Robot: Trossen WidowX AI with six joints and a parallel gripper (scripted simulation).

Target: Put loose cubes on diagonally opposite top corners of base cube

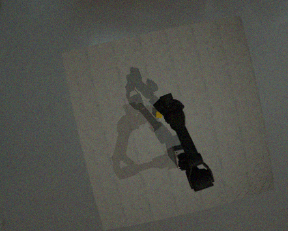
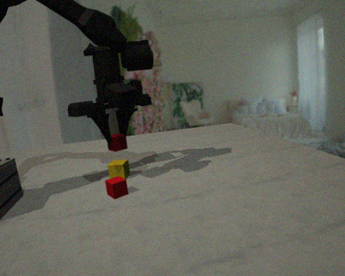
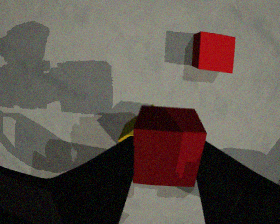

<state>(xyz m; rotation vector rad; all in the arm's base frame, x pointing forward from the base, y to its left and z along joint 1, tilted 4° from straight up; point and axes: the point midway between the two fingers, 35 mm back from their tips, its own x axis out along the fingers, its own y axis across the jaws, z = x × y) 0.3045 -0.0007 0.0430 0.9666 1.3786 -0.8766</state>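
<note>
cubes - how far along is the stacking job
Nothing is placed yet. The end effector is shut on one red cube, held in the air above the yellow base cube. The other red cube sits on the table, untouched. Both placements, release and withdrawal remain.

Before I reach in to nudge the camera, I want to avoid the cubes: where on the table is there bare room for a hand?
The table is bare across the right side and front, right of the loose red cube. It is crowded on the left: the yellow cube sits just behind the loose one, with the gripper holding the second red cube above.
</note>
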